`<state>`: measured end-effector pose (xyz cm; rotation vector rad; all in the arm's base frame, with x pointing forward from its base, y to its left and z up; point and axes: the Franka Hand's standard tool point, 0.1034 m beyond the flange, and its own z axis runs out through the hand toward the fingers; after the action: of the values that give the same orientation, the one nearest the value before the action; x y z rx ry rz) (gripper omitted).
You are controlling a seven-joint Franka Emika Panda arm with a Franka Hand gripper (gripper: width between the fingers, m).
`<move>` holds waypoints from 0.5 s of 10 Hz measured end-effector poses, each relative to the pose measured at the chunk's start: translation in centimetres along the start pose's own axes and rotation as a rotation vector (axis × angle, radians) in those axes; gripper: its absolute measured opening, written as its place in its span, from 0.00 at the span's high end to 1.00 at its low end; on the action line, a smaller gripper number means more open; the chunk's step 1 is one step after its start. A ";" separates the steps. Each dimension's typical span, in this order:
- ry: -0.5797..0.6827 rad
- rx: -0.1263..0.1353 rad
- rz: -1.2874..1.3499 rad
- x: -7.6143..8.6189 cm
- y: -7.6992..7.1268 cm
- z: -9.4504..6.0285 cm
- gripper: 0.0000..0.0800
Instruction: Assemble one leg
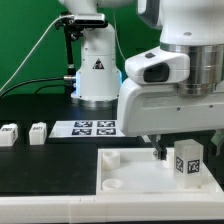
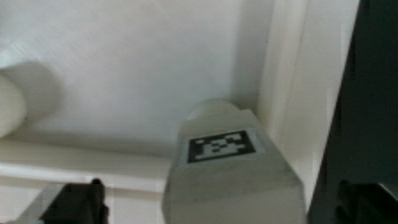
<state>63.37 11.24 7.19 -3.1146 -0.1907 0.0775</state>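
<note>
A leg (image 1: 186, 161), a small white block with a black-and-white tag, stands in the near right part of the large white recessed panel (image 1: 120, 178). My gripper (image 1: 186, 150) hangs over it with one dark finger (image 1: 157, 151) on the leg's side toward the exterior view's left. In the wrist view the leg (image 2: 226, 165) lies between the two dark fingers (image 2: 79, 203), with a gap on each side. The gripper (image 2: 222, 208) is open and straddles the leg without touching it. The panel's wall (image 2: 285, 70) runs close beside the leg.
Two more white legs (image 1: 10, 134) (image 1: 38, 131) lie on the black table at the exterior view's left. The marker board (image 1: 95, 127) lies behind the panel. The arm's white base (image 1: 97, 70) stands at the back. A round socket boss (image 2: 15, 100) rises from the panel floor.
</note>
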 end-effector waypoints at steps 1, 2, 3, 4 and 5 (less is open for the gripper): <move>0.000 0.000 0.002 0.0 0.0 0.0 0.19; 0.000 0.000 0.002 0.0 0.0 0.0 0.19; 0.000 0.000 0.002 0.0 0.0 0.0 0.33; 0.000 0.000 0.002 0.0 0.0 0.0 0.50; 0.000 0.001 0.027 0.0 0.0 0.0 0.50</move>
<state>63.36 11.23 7.18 -3.1168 -0.1484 0.0782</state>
